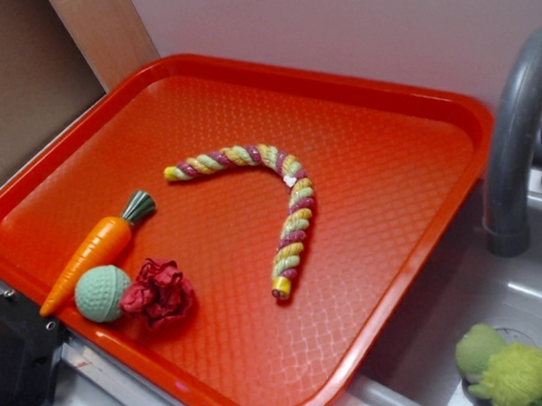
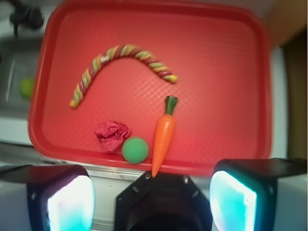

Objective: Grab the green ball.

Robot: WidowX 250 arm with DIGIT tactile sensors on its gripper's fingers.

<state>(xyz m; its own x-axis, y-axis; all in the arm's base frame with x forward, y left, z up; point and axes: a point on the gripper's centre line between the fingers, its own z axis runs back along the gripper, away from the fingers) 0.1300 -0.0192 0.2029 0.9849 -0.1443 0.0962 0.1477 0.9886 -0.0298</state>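
Observation:
The green ball (image 1: 102, 293), pale mint and dimpled, lies on the orange tray (image 1: 377, 202) near its front-left rim. It touches a red fabric wad (image 1: 160, 290) on one side, and a toy carrot (image 1: 93, 251) lies on the other. In the wrist view the ball (image 2: 135, 149) sits between the wad (image 2: 111, 134) and the carrot (image 2: 163, 134), just inside the tray's (image 2: 216, 72) near rim. My gripper (image 2: 151, 197) is open and empty, high above and just outside that rim, with the ball ahead and slightly left of centre. Its pads (image 2: 72, 202) stand wide apart.
A striped rope toy (image 1: 261, 194) curves across the tray's middle. A grey faucet (image 1: 514, 132) rises over the sink at right, where a fuzzy yellow-green plush (image 1: 508, 367) lies. A black part of the arm (image 1: 9, 372) shows at the lower left. Cardboard stands behind the tray.

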